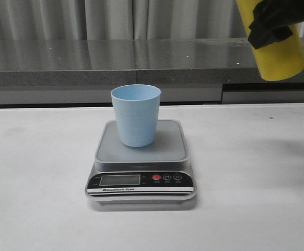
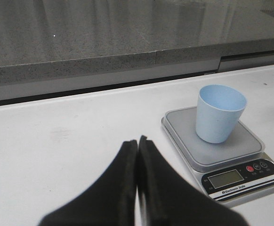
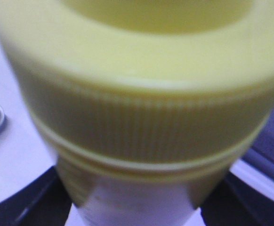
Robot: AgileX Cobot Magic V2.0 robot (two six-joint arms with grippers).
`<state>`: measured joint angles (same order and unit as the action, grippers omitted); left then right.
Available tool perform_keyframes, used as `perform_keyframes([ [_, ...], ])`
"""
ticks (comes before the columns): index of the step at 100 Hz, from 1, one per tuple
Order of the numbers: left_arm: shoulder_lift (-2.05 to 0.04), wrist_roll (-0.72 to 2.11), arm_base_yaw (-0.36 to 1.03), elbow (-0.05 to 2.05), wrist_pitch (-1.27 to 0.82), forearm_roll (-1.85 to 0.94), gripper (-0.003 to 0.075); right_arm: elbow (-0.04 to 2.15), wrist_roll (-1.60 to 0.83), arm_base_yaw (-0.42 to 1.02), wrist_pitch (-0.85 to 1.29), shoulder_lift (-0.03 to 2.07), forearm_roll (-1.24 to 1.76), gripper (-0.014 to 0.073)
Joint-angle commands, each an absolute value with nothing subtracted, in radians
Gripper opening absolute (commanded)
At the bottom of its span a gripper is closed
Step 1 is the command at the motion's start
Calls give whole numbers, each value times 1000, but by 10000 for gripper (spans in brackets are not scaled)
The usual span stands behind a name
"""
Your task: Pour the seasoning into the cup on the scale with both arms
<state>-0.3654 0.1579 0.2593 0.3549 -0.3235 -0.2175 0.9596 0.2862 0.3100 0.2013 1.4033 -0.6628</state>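
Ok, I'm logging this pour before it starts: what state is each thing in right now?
Pale blue plastic cup: upright on the scale, looks empty.
Grey-silver digital kitchen scale: flat on the table, display reading not legible.
Yellow plastic seasoning bottle: lifted off the table, held tilted, right of the cup.
Right gripper: shut on the bottle.
Left gripper: fingers closed, empty, left of the scale.

Premises present as a laboratory or test cell, not a home kitchen. A plain white tabletop (image 1: 256,198) stands before a grey speckled stone ledge (image 1: 115,63) backed by pale grey curtains (image 1: 110,18). The only furnishing on it is a digital scale (image 1: 141,178), with no domestic fittings or clutter in view.
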Motion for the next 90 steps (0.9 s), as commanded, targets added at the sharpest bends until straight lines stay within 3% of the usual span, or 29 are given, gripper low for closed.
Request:
perform_keyframes([
  [1, -372, 153, 259, 382, -248, -231, -20, 916, 271, 266, 41, 1345, -578, 318],
  [45, -372, 153, 259, 382, -248, -231, -20, 519, -149, 185, -655, 1356, 35, 318],
  [90, -372, 153, 259, 382, -248, -231, -20, 490, -159, 158, -759, 1553, 58, 318],
])
